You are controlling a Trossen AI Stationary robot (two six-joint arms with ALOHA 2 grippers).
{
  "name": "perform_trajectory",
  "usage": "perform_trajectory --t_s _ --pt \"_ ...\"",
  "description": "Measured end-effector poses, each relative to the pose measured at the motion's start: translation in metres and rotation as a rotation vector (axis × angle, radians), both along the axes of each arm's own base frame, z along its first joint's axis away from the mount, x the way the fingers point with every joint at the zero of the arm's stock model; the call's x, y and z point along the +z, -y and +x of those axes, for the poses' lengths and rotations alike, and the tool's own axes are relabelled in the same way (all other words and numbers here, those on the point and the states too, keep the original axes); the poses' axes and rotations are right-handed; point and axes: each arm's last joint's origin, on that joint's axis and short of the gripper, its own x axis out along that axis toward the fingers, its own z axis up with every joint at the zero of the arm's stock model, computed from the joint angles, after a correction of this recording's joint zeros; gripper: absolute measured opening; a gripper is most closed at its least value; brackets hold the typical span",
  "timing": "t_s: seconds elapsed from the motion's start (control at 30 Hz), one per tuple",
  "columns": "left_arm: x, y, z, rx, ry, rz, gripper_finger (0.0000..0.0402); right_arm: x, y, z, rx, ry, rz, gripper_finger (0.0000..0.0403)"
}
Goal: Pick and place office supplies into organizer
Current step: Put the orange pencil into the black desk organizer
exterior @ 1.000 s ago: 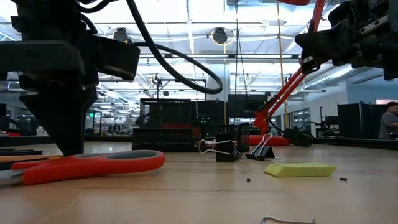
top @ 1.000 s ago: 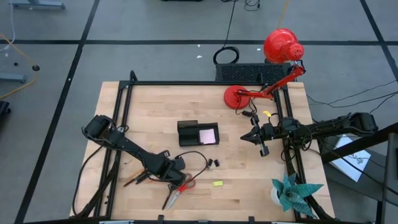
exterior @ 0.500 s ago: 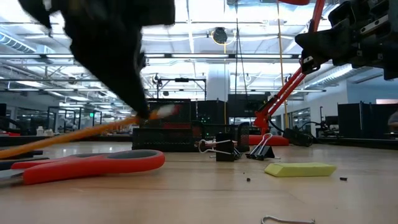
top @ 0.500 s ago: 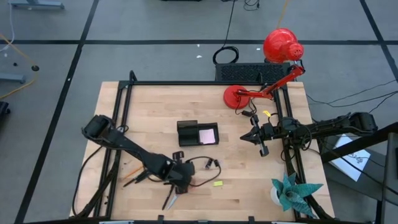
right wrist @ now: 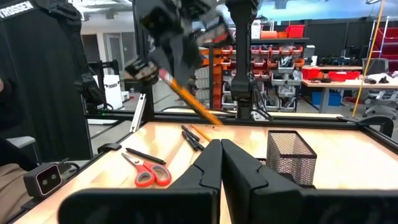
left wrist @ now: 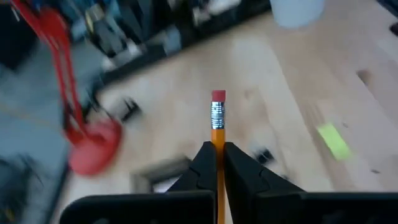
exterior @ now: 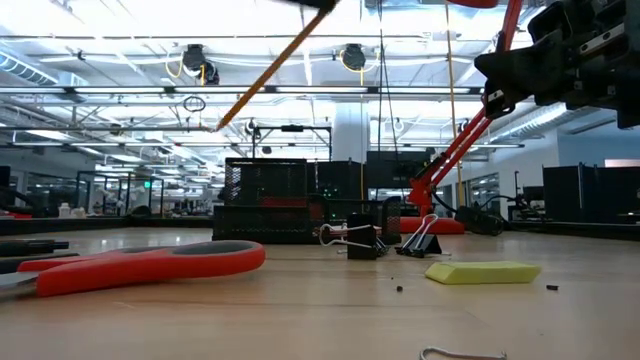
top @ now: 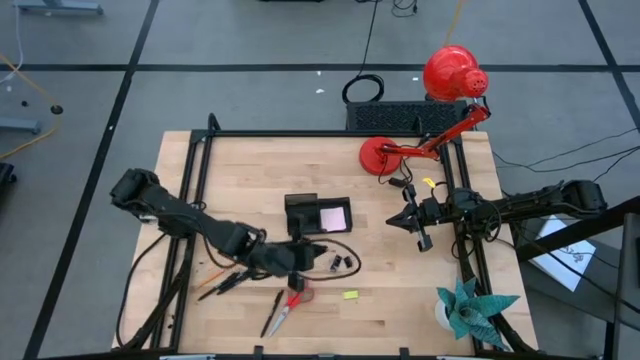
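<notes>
My left gripper (top: 300,257) hangs above the table just near of the black organizer (top: 305,214), shut on an orange pencil (left wrist: 217,124). A pink sticky pad (top: 334,217) lies in the organizer. Red-handled scissors (top: 285,305), dark pens (top: 225,280), two black clips (top: 345,262) and a small yellow piece (top: 350,295) lie flat on the wood. The pencil (exterior: 265,75) slants across the top of the low view. My right gripper (top: 408,222) waits shut at the table's right side. My left gripper pinches the pencil's shaft (left wrist: 217,140) between its two fingers (left wrist: 202,163), a little behind the metal band. The pink eraser end (left wrist: 218,96) sticks out past the fingertips, so the pencil lies along the fingers. The pencil is lifted clear and slanted.
A red desk lamp (top: 450,75) with its base (top: 385,155) stands at the far right, beside a black mesh basket (top: 395,115). A teal paper plant (top: 470,308) sits at the near right corner. A black frame (top: 200,150) rims the table.
My left gripper has risen from the table beside the scissors, moved toward the organizer and tipped up from pointing straight down. The orange pencil came up with it, from lying on the wood to hanging clear and slanted. Scissors, clips and yellow piece have stayed put.
</notes>
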Motion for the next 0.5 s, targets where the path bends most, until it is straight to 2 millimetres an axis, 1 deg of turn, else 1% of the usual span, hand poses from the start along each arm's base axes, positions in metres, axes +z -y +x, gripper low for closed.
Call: perform_trajectory --t_s 0.1,0.17,0.27,0.37,0.5 --pt "0.018 -0.015 0.005 -0.039 0.095 0.045 0.0019 0.000 0.000 0.000 0.000 0.000 0.000 0.0000" --pt "0.022 -0.029 0.010 -0.025 0.113 0.074 0.0020 0.001 0.000 0.000 -0.001 0.006 0.000 0.0000" --pt "0.021 -0.051 0.017 -0.004 0.103 0.080 0.0014 0.000 0.000 0.000 -0.002 0.003 0.000 0.0000" --pt "0.021 -0.076 0.022 0.006 0.100 0.025 0.0007 0.000 0.000 0.000 -0.002 -0.002 0.000 0.0000" --pt "0.017 -0.106 0.025 0.031 0.089 -0.038 0.0014 0.000 0.000 0.000 -0.002 -0.002 0.000 0.0000"
